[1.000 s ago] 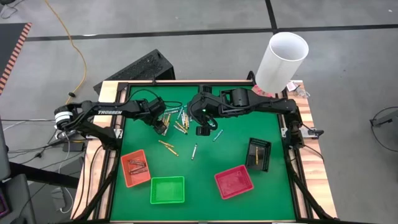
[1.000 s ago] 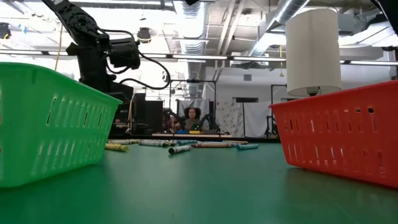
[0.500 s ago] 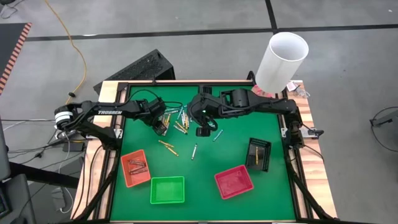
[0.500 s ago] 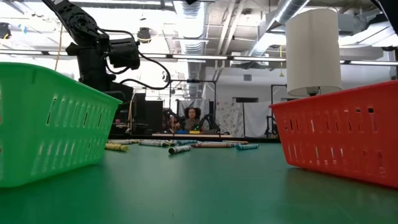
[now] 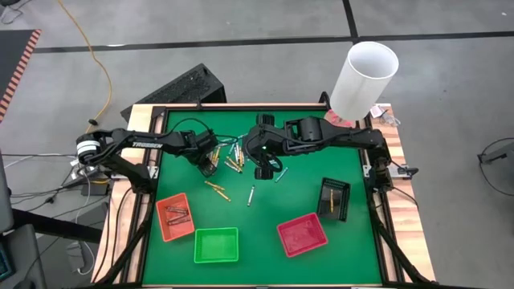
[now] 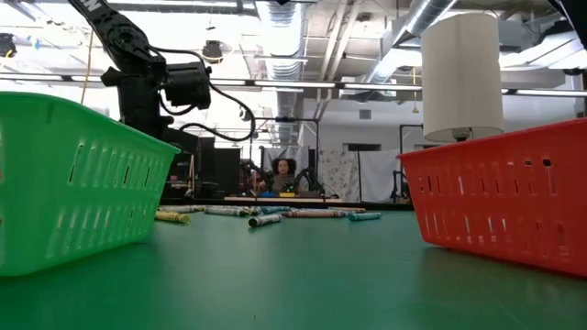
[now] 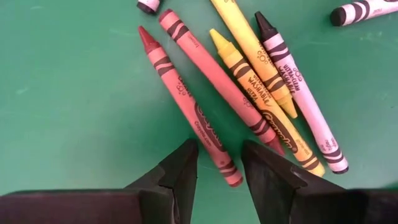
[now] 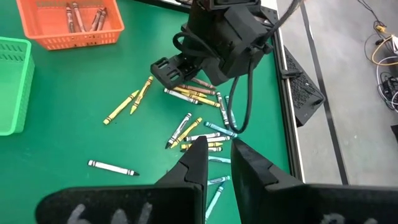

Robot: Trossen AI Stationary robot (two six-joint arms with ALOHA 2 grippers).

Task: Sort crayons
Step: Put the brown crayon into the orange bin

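Observation:
Several crayons (image 5: 229, 156) lie loose on the green mat at the far middle; they also show in the low view (image 6: 266, 215). My left gripper (image 5: 207, 164) hangs open over the pile's left side. In the left wrist view its fingers (image 7: 219, 163) stand on either side of the near end of a reddish-brown crayon (image 7: 186, 106), apart from it; a second reddish-brown crayon (image 7: 217, 93), two yellow ones (image 7: 261, 106) and a whitish one (image 7: 298, 93) lie beside it. My right gripper (image 5: 263, 170) hovers over the pile's right side, its fingers (image 8: 217, 149) a narrow gap apart and empty.
An orange tray (image 5: 175, 215) holding a few crayons, a green tray (image 5: 216, 245), a red tray (image 5: 302, 234) and a black tray (image 5: 333, 198) with one crayon stand toward the near side. A tall white cylinder (image 5: 365, 80) stands at the far right corner. Single crayons (image 5: 250, 195) lie mid-mat.
My left gripper has come down a little over the crayon pile. The crayons have kept still.

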